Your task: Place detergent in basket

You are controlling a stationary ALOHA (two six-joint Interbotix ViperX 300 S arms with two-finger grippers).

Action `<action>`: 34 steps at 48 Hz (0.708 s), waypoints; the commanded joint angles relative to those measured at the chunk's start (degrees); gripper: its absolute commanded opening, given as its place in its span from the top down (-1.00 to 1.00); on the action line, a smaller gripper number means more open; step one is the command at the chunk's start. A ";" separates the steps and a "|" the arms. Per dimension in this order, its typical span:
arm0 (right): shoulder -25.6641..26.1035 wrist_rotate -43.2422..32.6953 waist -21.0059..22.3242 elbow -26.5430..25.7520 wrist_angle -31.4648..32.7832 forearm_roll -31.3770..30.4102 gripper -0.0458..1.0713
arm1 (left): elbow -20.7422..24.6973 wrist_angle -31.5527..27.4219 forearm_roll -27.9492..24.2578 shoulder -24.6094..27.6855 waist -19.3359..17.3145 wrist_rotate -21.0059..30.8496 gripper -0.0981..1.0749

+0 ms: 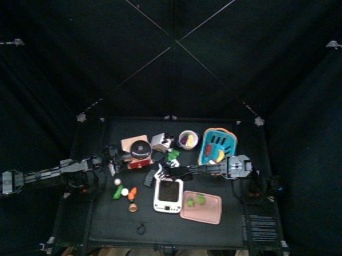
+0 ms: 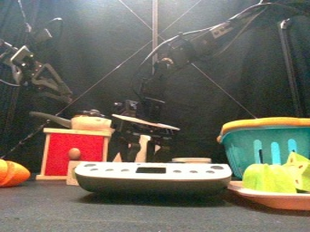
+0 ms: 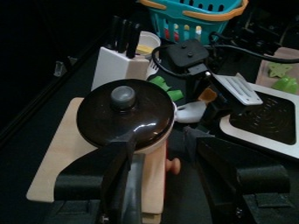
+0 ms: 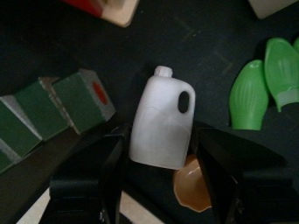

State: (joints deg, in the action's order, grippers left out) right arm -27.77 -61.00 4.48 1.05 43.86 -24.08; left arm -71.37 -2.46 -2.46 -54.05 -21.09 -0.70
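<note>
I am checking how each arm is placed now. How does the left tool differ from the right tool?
The left tool hangs beside a black pot lid on a wooden board, while the right tool hangs directly over the white detergent bottle. The left tool is near the table's left edge; the right tool has reached to the middle. Both are black, open and hold nothing.

Place: robot test pen, lab-like, not a home.
Enclosure: black curtains [image 1: 54, 60] at the back, left and right.
Surface: small black table [image 1: 107, 215] at the centre.
Props: toy-like household goods crowded together: basket [image 1: 218, 147], white cooktop [image 1: 167, 195], pot [image 3: 126, 109].
</note>
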 commanded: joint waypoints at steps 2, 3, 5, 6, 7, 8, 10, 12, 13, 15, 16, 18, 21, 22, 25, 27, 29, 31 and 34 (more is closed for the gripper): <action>4.57 -0.09 0.35 -1.14 -0.35 -0.97 -0.47 | 0.62 0.26 0.09 0.09 -0.09 0.00 -0.62; 5.10 0.00 0.35 -1.14 -0.35 -1.14 -0.47 | 0.62 0.18 0.09 0.09 -0.09 0.00 -0.62; 5.98 0.00 0.35 -1.14 -0.26 -1.49 -0.47 | 0.70 0.26 0.09 0.09 0.00 0.00 -0.62; 6.50 0.00 0.26 -1.05 -0.26 -1.76 -0.47 | 0.62 0.26 0.00 0.09 0.00 0.00 -0.62; 7.03 0.09 0.26 -1.05 -0.26 -2.02 -0.47 | 0.62 0.26 0.09 0.09 0.00 0.00 -0.62; 7.56 0.09 0.26 -0.97 -0.18 -2.37 -0.47 | 0.62 0.26 0.09 0.09 0.00 0.00 -0.62; 8.79 0.09 0.26 -0.88 -0.09 -3.16 -0.47 | 0.62 0.18 0.00 0.18 0.00 0.00 -0.62; 9.93 0.00 0.26 -0.53 0.00 -4.04 -0.47 | 0.53 0.26 0.00 0.18 0.00 0.00 -0.62; 10.81 0.00 0.26 -0.35 0.09 -4.57 -0.47 | 0.62 0.26 0.09 0.09 0.00 0.00 -0.62; 12.04 0.00 0.26 0.18 0.18 -5.10 -0.47 | 0.53 0.26 0.09 0.09 0.00 0.00 -0.62; 12.66 0.00 0.26 0.44 0.26 -5.36 -0.47 | 0.62 0.26 0.09 0.09 0.00 0.00 -0.62; 13.97 0.00 0.26 1.14 0.53 -5.71 -0.47 | 0.53 0.18 0.09 0.09 0.00 0.00 -0.62; 15.82 0.00 0.09 2.64 0.62 -5.89 -0.46 | 0.62 0.26 0.09 0.09 0.00 0.00 -0.62; 16.52 0.00 0.00 3.25 0.70 -5.89 -0.46 | 0.53 0.26 0.09 0.09 0.00 0.00 -0.62; 18.72 -0.44 -0.35 5.27 0.62 -5.89 -0.46 | 0.53 0.26 0.18 0.09 0.00 0.00 -0.62; 20.21 -0.62 -0.53 6.86 0.53 -5.71 -0.46 | 0.44 0.26 0.18 0.09 0.09 0.00 -0.62; 22.50 -0.88 -0.79 8.88 0.44 -5.63 -0.46 | 0.35 0.18 0.18 0.09 0.09 0.00 -0.62; 24.43 -0.97 -0.88 10.37 0.35 -5.54 -0.46 | 0.26 0.26 0.18 0.09 0.09 0.00 -0.62; 27.25 -1.05 -0.88 12.83 0.00 -5.36 -0.46 | 0.18 0.26 0.18 0.09 0.09 0.00 -0.62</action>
State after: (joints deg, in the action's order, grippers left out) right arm -7.03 -61.96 3.78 11.78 44.47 -29.62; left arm -71.81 -2.46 -2.37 -54.05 -21.09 -0.62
